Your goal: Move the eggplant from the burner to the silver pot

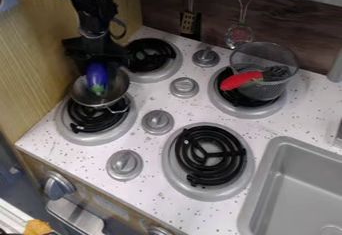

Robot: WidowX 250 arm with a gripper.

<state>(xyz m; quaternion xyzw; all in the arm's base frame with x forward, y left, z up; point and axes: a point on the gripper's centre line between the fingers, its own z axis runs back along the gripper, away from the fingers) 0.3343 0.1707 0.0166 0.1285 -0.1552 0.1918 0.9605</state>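
Note:
The black gripper (97, 61) hangs down at the upper left, right over the silver pot. Directly below it is the purple eggplant (97, 76), its green end pointing down toward the front of the pot and its upper end against the gripper's dark underside. The eggplant is within the pot's outline; whether it rests on the bottom or is held just above cannot be told. The silver pot (81, 97) sits on the left front burner, its back rim partly hidden by the gripper.
A mesh basket (280, 59) with a red-handled brush (242, 80) stands on the right rear burner. The left rear burner (167, 61) is beside the gripper. Nearer the front are a black-coiled burner (210, 154) and, at lower right, a grey sink (294, 189). Knobs stand between the burners.

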